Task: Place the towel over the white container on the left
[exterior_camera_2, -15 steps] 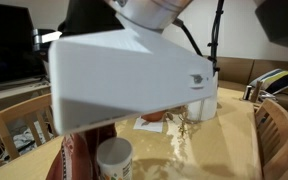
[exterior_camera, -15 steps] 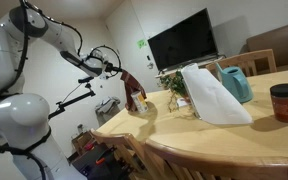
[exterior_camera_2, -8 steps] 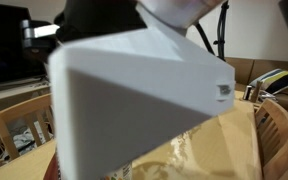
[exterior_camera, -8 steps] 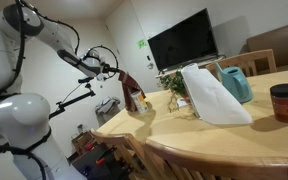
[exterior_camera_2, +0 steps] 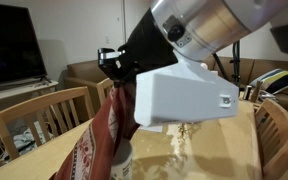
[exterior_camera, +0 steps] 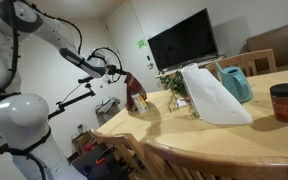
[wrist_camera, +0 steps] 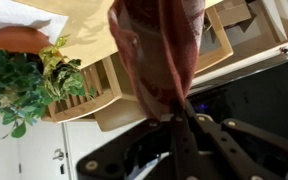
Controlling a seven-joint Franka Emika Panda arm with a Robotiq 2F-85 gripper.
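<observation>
The dark red towel [exterior_camera: 134, 92] hangs in a long fold from my gripper [exterior_camera: 120, 72], which is shut on its top edge above the table's left end. In an exterior view the towel [exterior_camera_2: 97, 148] drapes down just over the white container [exterior_camera_2: 125, 164], of which only a pale sliver shows beside the cloth's lower end. From the wrist view, the towel [wrist_camera: 155, 50] dangles away from my black gripper [wrist_camera: 177, 118], and the container is hidden behind it.
On the wooden table [exterior_camera: 184, 135] stand a big white slanted object [exterior_camera: 212, 95], a teal jug [exterior_camera: 236, 82], a dark red jar [exterior_camera: 284, 102] and a green plant [exterior_camera: 174, 85]. Wooden chairs [exterior_camera_2: 34, 115] line the table's edges. A TV [exterior_camera: 182, 40] hangs behind.
The arm's white wrist housing has swung aside in the close exterior view, uncovering the hanging towel. The towel has shifted only slightly over the table's left end.
</observation>
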